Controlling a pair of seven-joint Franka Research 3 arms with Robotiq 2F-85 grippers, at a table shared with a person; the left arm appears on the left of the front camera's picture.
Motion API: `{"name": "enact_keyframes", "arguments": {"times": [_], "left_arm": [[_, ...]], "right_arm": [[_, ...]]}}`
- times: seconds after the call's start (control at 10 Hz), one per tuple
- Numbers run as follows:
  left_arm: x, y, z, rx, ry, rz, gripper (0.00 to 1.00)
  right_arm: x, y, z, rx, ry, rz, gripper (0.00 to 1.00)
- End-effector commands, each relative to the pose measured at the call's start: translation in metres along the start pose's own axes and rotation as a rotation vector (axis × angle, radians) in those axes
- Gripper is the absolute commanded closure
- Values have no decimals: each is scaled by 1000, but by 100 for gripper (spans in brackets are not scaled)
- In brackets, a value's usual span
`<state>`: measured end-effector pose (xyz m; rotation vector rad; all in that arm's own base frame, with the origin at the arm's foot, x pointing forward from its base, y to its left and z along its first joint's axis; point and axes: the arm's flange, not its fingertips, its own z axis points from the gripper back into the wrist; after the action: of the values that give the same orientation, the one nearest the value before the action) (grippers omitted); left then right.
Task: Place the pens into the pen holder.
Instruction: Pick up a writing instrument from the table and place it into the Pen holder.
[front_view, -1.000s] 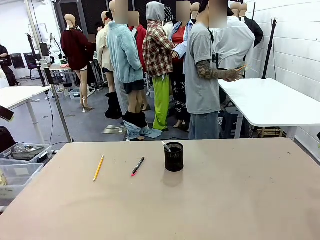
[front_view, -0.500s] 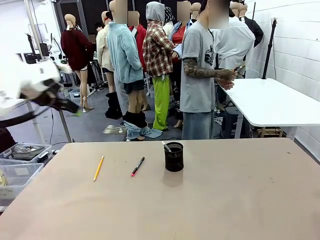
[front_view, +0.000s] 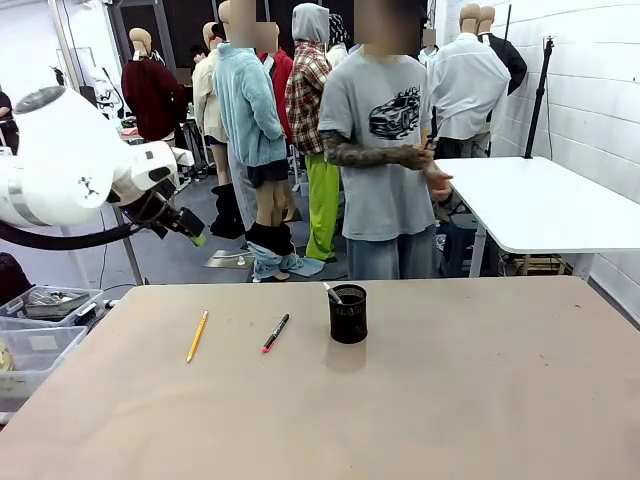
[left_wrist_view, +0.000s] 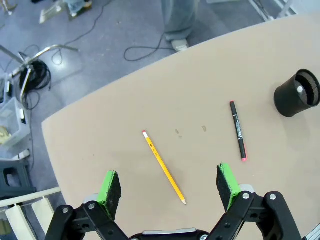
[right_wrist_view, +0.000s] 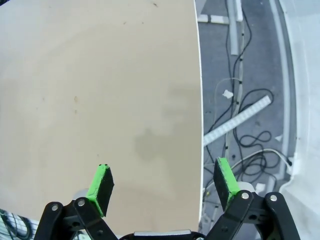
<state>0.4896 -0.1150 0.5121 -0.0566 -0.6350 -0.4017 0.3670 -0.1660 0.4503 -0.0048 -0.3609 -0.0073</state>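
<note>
Left wrist view: pencil (left_wrist_view: 163, 167) lies beneath spread left tool (left_wrist_view: 168, 181).

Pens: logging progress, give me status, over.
Left gripper, right gripper open, empty. Yellow pencil, black pen lying on table; third pen in pen holder. Nothing blocking.

Spread gripper (left_wrist_view: 169, 185) above pencil (left_wrist_view: 164, 168); pen (left_wrist_view: 238, 130) beside

pencil (left_wrist_view: 163, 167): bare table (left_wrist_view: 100, 135) all round | pen holder (left_wrist_view: 296, 94) well apart
</note>
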Motion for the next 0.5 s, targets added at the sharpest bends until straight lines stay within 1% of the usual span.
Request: {"name": "enact_keyframes", "arguments": {"times": [0.0,0.1,0.2,0.4], "left_arm": [[-2,-1,-17,-8,28,5,0],[-4,-4,-26,66,48,74,0],[-1,3,-46,59,90,191,0],[-1,16,-94,71,225,352,0]], "right_arm": [[-1,2,-2,-22,-4,-12,0],[-1,2,-2,-22,-4,-12,0],[-1,2,-2,-22,-4,-12,0],[-1,2,-2,-22,-4,-12,0]]}}
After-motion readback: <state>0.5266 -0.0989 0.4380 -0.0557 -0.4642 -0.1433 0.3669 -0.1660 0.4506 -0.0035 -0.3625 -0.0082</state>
